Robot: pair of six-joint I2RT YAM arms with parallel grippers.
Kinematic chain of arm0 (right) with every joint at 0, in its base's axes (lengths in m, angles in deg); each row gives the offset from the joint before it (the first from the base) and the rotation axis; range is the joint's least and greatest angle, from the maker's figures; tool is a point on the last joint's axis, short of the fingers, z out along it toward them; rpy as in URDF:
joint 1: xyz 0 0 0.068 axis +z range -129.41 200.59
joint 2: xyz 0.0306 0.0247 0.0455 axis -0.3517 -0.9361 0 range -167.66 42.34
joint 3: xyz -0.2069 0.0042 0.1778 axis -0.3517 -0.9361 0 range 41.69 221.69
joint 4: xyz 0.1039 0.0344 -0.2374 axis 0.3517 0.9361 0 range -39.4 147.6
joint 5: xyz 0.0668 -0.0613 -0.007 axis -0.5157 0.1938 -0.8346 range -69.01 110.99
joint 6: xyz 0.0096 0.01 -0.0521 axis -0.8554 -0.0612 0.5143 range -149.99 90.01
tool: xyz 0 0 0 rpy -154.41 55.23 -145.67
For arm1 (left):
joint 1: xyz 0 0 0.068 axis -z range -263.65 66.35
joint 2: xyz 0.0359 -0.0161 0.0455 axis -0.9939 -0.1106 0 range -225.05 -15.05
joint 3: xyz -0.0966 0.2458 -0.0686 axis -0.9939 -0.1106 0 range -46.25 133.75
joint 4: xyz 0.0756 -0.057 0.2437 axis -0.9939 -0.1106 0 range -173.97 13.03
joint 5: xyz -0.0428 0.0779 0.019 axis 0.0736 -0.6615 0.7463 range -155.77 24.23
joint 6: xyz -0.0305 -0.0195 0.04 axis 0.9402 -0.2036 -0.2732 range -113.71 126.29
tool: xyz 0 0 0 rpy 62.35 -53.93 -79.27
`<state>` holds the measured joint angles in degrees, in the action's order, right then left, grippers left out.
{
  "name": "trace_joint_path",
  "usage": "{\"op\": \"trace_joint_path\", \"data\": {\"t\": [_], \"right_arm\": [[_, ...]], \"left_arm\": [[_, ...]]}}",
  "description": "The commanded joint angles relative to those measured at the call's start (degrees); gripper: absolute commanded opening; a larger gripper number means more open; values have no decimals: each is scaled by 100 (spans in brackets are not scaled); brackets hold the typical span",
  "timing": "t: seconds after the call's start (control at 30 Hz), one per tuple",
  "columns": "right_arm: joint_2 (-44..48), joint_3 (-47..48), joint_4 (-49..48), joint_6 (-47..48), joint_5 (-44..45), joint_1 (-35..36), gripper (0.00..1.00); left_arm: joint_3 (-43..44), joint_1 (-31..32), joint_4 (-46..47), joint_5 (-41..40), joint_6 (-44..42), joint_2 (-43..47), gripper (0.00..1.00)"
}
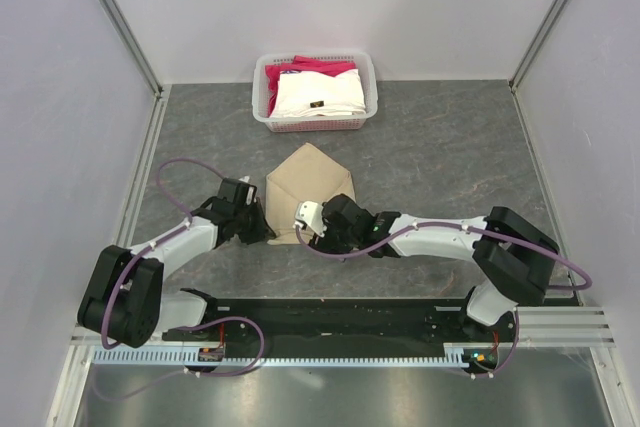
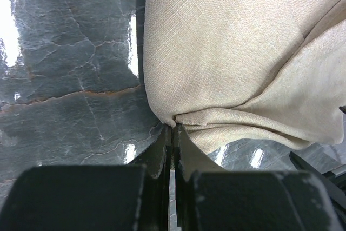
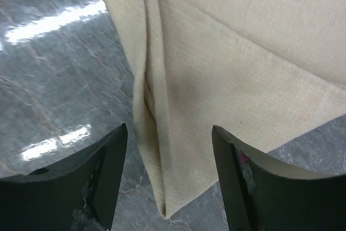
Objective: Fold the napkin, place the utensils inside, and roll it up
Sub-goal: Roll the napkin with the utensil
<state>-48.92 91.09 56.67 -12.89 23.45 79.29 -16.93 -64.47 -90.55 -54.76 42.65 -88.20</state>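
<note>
Top external: arms hid the near edge of the napkin [image 1: 308, 185].
Left claw [image 2: 172, 131]: pinched the napkin's corner.
Right claw [image 3: 169, 133]: stood open over a fold.

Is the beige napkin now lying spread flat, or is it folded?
Folded, at least partly: the napkin shows overlapping layers and a doubled edge in the right wrist view. The left tool is shut on its edge.

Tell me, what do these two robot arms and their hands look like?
The left arm and right arm have white links between chunky black joints, with a purple cable running along each. The left hand and right hand each end in two black fingers; the right one carries a small white block.
</note>
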Motion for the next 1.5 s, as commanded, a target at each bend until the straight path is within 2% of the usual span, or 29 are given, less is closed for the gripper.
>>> {"op": "trace_joint_path", "data": {"t": [0.0,0.07,0.23,0.33,0.4,0.47,0.57,0.73,0.87,1.0,1.2,1.33,1.47], "right_arm": [[-234,60,-79,-251,631,19,71],[-304,60,-79,-417,1069,19,70],[-182,-89,-70,-541,1274,19,65],[55,-221,-53,-638,1319,28,58],[239,-300,-35,-647,1231,28,48],[284,-327,17,-612,1117,28,38],[136,-161,289,-498,810,19,29],[-277,174,843,-453,177,-25,20],[-576,613,1475,-506,-822,-279,9],[-831,930,2160,-568,-1931,-578,8],[-1455,1255,2662,-516,-3661,-1132,7],[-1903,1422,2786,-392,-4077,-1413,7],[-2001,1493,2725,-462,-4078,-1694,9]], "left_arm": [[179,-72,-92,130,-270,-33,2],[179,-90,-101,147,-261,-24,2],[205,-142,-101,191,-305,-42,2],[232,-169,-109,235,-322,-51,2],[258,-178,-118,262,-322,-77,2],[276,-195,-127,279,-349,-103,2],[311,-204,-118,384,-375,-182,2],[311,-213,-127,429,-393,-218,2],[329,-213,-153,446,-401,-235,2],[469,-222,-320,446,-454,-306,2],[723,-230,-592,429,-568,-543,2],[786,-257,-681,376,-604,-648,2],[786,-266,-716,323,-630,-736,2]]}}
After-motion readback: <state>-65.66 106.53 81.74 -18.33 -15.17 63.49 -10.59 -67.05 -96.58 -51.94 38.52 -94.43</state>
